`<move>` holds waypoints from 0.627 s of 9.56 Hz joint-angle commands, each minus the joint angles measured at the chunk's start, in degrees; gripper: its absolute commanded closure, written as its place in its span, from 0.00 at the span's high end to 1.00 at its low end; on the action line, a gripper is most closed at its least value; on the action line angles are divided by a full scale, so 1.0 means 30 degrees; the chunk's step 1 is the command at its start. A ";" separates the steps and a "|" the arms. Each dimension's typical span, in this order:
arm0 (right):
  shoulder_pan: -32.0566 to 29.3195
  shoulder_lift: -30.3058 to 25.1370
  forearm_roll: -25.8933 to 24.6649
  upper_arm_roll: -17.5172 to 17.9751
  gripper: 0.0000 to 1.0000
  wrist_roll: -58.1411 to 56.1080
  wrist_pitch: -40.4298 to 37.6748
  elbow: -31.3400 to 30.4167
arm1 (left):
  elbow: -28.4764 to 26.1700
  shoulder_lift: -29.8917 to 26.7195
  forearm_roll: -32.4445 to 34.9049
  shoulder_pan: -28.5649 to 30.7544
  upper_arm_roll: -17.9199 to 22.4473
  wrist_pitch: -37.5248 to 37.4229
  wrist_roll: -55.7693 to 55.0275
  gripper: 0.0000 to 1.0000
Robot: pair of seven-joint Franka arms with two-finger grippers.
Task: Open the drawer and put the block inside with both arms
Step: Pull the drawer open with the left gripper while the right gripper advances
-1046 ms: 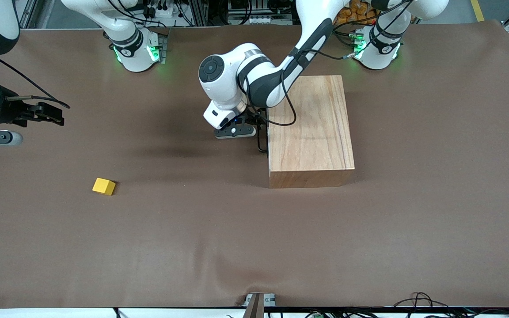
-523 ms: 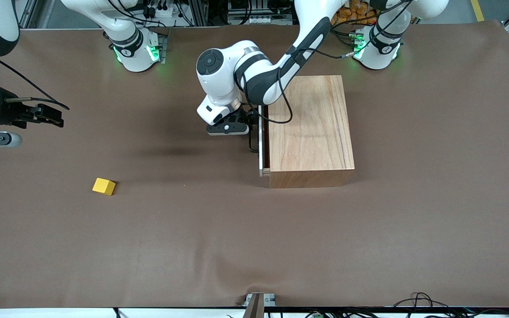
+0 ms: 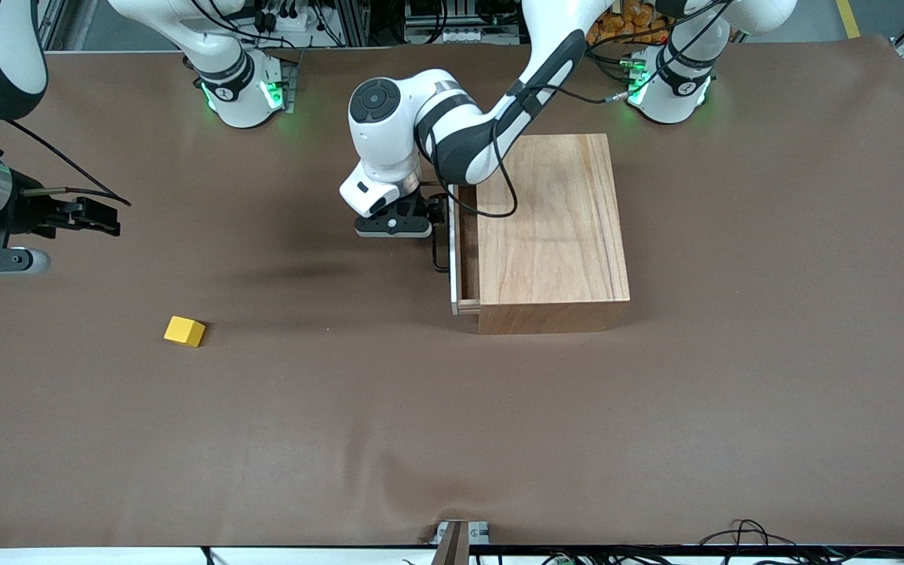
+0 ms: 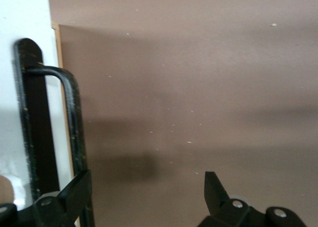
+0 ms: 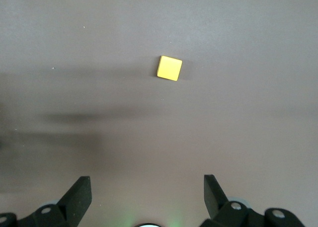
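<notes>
The drawer (image 3: 454,271) stands a little way out of the light-wood box (image 3: 550,227), its white front panel (image 4: 22,23) toward the right arm's end of the table. My left gripper (image 3: 438,213) is at the black bar handle (image 3: 437,255). In the left wrist view the gripper (image 4: 146,187) is open wide, with one finger (image 4: 74,192) against the handle bar (image 4: 74,117). The yellow block (image 3: 184,331) lies on the cloth toward the right arm's end. My right gripper (image 3: 103,217) hovers open and empty over the cloth there. Its wrist view shows the open gripper (image 5: 147,189) and the block (image 5: 170,68) apart from it.
A brown cloth (image 3: 452,424) covers the whole table. Both arm bases (image 3: 244,90) with green lights stand along the table edge farthest from the front camera. A small mount (image 3: 460,535) sits at the edge nearest it.
The drawer has slid out of the box toward the right arm's end, and my left gripper moved with its handle. My right gripper shifted slightly. The block stayed put.
</notes>
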 commanded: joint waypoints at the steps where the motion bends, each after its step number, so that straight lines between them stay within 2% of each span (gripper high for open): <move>1: -0.0086 0.0343 -0.0199 0.0054 1.00 0.0118 0.0075 -0.0009 | 0.0313 0.0115 -0.0382 -0.0112 -0.0173 0.0452 0.0150 1.00; 6: -0.0233 0.0375 -0.0112 0.0054 1.00 0.0235 0.1243 -0.0068 | 0.0197 -0.0151 -0.0003 -0.0141 -0.0027 -0.2153 0.1028 1.00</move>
